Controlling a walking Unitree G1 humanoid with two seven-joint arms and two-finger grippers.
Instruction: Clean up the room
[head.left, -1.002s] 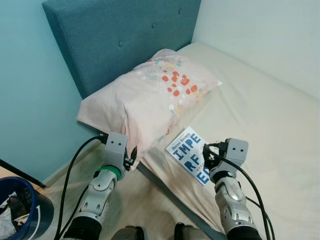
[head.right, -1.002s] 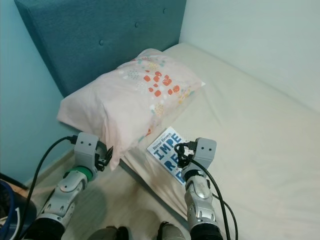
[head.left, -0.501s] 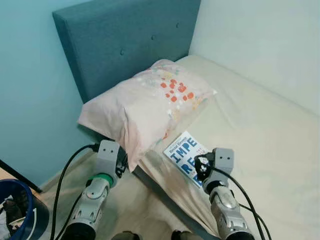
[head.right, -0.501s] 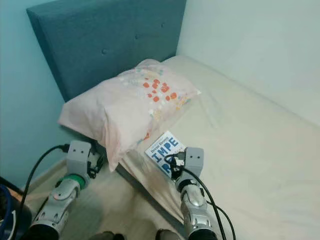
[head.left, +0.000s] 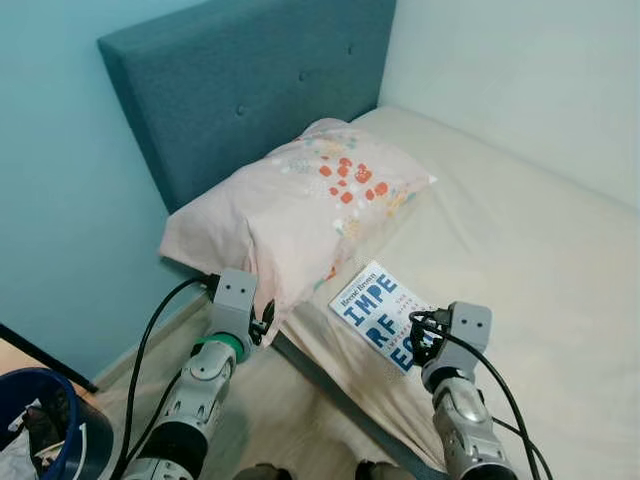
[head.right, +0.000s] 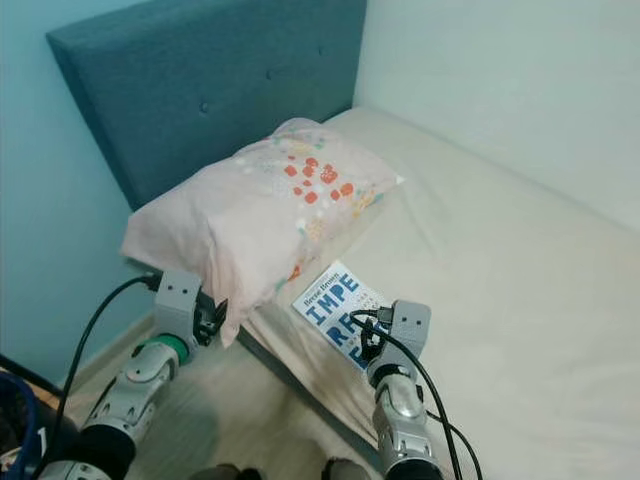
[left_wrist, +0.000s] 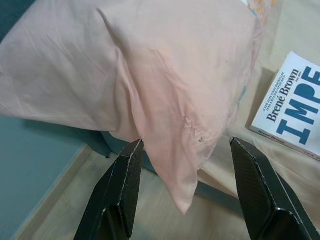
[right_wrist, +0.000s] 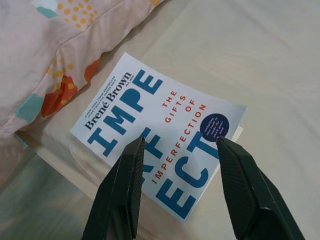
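Observation:
A white book with blue and red lettering (head.left: 378, 317) lies flat on the cream bed sheet (head.left: 520, 240), close to the mattress edge and just below the pillow. The pink patterned pillow (head.left: 300, 205) rests against the teal headboard and overhangs the bed's side. My right gripper (right_wrist: 177, 190) hangs open above the book (right_wrist: 160, 132), with nothing between its fingers. My left gripper (left_wrist: 187, 192) is open too, held off the bed's side and facing the overhanging corner of the pillow (left_wrist: 150, 85).
The teal upholstered headboard (head.left: 250, 90) stands against a light blue wall. A blue bin (head.left: 45, 425) with rubbish in it sits on the floor at the far left. Pale wooden floor (head.left: 290, 400) runs along the bed's side.
The camera has shifted a little. My right arm stands slightly lower in the picture than half a second ago; the book and pillow lie as they did.

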